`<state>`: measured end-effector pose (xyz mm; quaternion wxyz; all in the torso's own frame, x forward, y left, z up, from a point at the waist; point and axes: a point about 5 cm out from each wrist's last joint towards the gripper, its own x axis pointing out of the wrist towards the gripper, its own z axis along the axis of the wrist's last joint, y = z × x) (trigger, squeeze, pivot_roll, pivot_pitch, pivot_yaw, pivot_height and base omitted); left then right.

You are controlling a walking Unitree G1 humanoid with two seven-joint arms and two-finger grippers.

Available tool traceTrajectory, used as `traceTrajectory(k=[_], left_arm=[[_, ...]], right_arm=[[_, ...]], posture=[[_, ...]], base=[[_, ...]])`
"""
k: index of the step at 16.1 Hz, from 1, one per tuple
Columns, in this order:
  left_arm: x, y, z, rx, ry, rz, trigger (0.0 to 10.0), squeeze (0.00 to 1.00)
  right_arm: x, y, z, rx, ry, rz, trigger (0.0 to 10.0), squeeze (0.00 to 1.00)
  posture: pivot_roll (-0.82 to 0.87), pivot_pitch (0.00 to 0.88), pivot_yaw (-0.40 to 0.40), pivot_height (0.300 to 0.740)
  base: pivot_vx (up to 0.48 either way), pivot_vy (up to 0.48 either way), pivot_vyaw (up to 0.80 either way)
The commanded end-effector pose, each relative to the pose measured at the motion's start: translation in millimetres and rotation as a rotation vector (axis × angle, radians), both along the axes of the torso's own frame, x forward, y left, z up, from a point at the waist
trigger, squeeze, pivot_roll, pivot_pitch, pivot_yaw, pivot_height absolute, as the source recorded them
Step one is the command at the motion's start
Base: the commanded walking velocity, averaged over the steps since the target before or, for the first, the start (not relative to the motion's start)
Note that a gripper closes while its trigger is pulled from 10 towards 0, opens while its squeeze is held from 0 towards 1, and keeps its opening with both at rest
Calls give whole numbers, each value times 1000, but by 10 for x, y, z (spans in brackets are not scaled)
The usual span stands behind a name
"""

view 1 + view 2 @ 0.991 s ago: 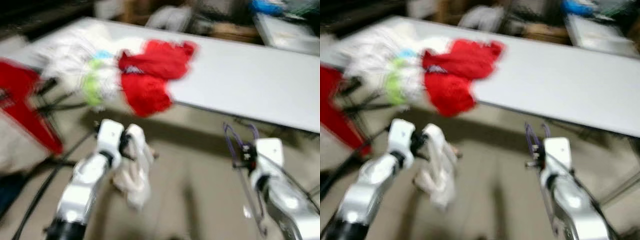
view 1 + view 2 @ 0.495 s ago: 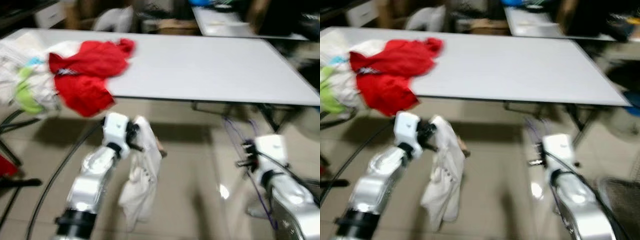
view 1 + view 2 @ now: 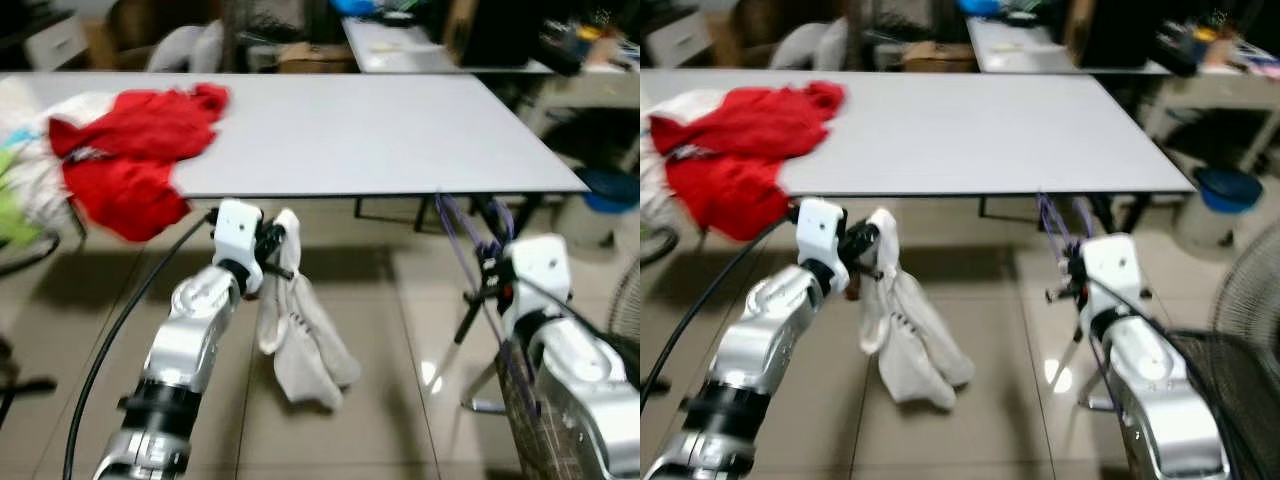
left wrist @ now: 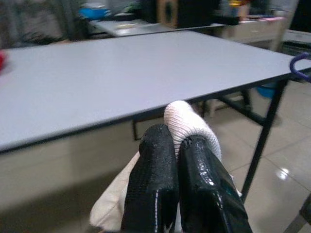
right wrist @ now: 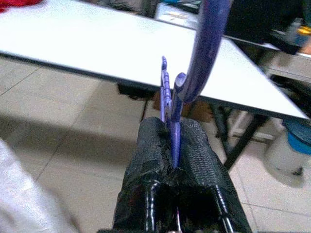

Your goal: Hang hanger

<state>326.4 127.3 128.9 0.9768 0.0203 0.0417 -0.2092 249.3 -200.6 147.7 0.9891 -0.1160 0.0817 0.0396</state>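
Left eye view | red clothes (image 3: pixel 130 150) on table (image 3: pixel 350 130) | fan (image 3: pixel 1240 330) right

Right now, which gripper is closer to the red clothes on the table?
Left. The left gripper, holding a white garment, is just below-right of the red clothes; the right gripper, holding the purple hanger, is far across.

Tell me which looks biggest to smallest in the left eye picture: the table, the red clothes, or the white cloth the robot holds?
1. The table looks biggest.
2. The red clothes on it.
3. The white cloth hanging from the left claw. It is nearer the camera, so its place after the clothes is unsure.
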Motion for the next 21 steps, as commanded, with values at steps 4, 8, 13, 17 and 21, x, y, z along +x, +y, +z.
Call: traceTrajectory(k=[4,8,13,17,21], left_arm=[[275,-237,422,-38,-130,-90,10000,0],[404,-309,702,-106,-189,-86,10000,0],[565,-465,1074,-136,-267,-151,10000,0],[710,-545,1444,-103,-341,-193,10000,0],[734,-727,1711,-107,-396,-281,10000,0]], right_arm=[[-20,-45,94,-38,-30,55,10000,0],[-44,-45,262,23,-76,174,10000,0],[-240,25,593,146,-89,520,10000,0],[-537,-78,680,18,151,810,10000,0],[-562,-6,773,44,167,898,10000,0]], posture=[[-129,0,25,740],[-129,0,27,740],[-116,0,21,740],[-113,0,29,740],[-121,0,47,740]], base=[[392,0,-711],[388,0,0],[389,0,0],[381,0,0],[371,0,0]])
